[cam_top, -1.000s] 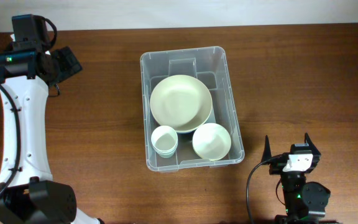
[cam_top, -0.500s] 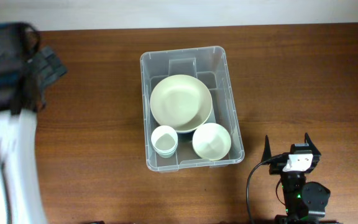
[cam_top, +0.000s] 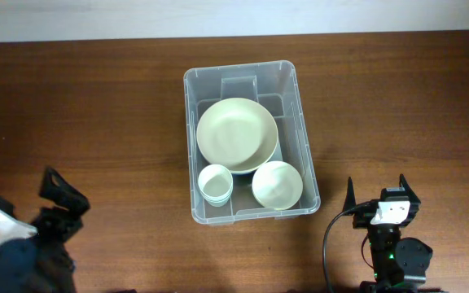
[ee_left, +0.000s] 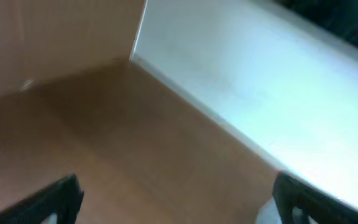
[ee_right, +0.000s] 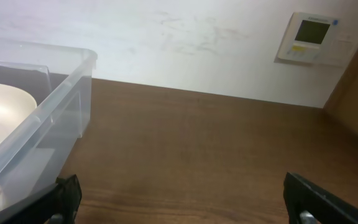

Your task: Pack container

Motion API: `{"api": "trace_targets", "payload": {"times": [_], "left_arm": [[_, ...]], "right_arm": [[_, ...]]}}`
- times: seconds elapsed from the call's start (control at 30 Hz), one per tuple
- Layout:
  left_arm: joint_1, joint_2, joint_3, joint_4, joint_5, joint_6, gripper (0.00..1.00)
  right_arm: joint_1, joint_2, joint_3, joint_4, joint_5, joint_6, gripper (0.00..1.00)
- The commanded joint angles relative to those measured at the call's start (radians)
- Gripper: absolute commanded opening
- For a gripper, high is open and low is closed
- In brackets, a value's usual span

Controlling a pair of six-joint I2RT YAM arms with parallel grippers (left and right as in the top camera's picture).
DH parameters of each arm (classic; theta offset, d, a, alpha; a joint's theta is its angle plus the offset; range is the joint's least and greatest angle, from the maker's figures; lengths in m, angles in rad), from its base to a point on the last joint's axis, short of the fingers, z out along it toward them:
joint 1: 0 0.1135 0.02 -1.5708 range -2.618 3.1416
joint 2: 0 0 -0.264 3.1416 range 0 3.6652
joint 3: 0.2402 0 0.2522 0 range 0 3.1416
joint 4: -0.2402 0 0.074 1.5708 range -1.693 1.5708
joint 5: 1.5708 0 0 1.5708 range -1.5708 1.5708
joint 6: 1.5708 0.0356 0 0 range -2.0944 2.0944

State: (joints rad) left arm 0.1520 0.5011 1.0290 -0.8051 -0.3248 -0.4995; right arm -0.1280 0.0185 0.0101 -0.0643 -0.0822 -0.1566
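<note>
The clear plastic container (cam_top: 300, 122) stands at the middle of the table. In it lie a large cream bowl (cam_top: 237, 133), a small cream bowl (cam_top: 277, 185) and a small white cup-like bowl (cam_top: 215, 183). Its wall also shows at the left of the right wrist view (ee_right: 48, 118). My left gripper (cam_top: 51, 199) is open and empty at the front left of the table; its view (ee_left: 176, 202) is blurred. My right gripper (cam_top: 379, 191) is open and empty at the front right, just right of the container; its fingertips frame bare wood (ee_right: 182, 202).
The brown wooden table (cam_top: 397, 98) ends at a white wall along the back. A wall thermostat (ee_right: 309, 37) shows in the right wrist view. A black cable (cam_top: 329, 240) runs beside the right arm's base.
My left arm has swung from the back left of the table down to the front left corner. The right arm and the bowls have not moved.
</note>
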Motion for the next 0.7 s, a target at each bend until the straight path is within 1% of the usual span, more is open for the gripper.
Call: {"api": "trace_targets", "payload": {"times": [0.0, 0.03, 0.07, 0.1, 0.13, 0.17, 0.27, 0.37, 0.43, 0.57, 0.6, 0.67], "left_arm": [[0.003, -0.135, -0.258, 0.211, 0.007, -0.011, 1.00], [0.003, -0.157, -0.322, 0.290, 0.016, -0.012, 1.00], [0.003, -0.187, -0.420, 0.414, 0.037, -0.011, 1.00], [0.003, -0.196, -0.460, 0.465, 0.047, -0.011, 1.00], [0.003, -0.212, -0.534, 0.559, 0.070, -0.011, 1.00], [0.003, -0.217, -0.556, 0.586, 0.079, -0.011, 1.00], [0.002, -0.246, -0.708, 0.758, 0.141, -0.011, 1.00], [-0.013, -0.271, -0.809, 0.873, 0.153, -0.011, 1.00], [-0.028, -0.285, -0.852, 0.910, 0.153, -0.008, 1.00], [-0.045, -0.335, -0.903, 0.914, 0.153, -0.006, 1.00], [-0.046, -0.349, -0.913, 0.914, 0.154, 0.005, 1.00], [-0.046, -0.388, -0.935, 0.912, 0.183, 0.073, 1.00]], "right_arm": [[0.010, -0.002, -0.005, -0.007, 0.008, 0.008, 0.99], [0.010, -0.002, -0.005, -0.007, 0.008, 0.008, 0.99], [0.010, -0.002, -0.005, -0.007, 0.008, 0.008, 0.99], [0.010, -0.002, -0.005, -0.007, 0.008, 0.008, 0.99], [0.010, -0.002, -0.005, -0.007, 0.008, 0.008, 0.99], [0.010, -0.002, -0.005, -0.007, 0.008, 0.008, 0.99], [0.010, -0.002, -0.005, -0.007, 0.008, 0.008, 0.99], [0.010, -0.002, -0.005, -0.007, 0.008, 0.008, 0.99], [0.010, -0.002, -0.005, -0.007, 0.008, 0.008, 0.99], [0.010, -0.002, -0.005, -0.007, 0.008, 0.008, 0.99], [0.010, -0.002, -0.005, -0.007, 0.008, 0.008, 0.99], [0.010, -0.002, -0.005, -0.007, 0.008, 0.008, 0.99]]}}
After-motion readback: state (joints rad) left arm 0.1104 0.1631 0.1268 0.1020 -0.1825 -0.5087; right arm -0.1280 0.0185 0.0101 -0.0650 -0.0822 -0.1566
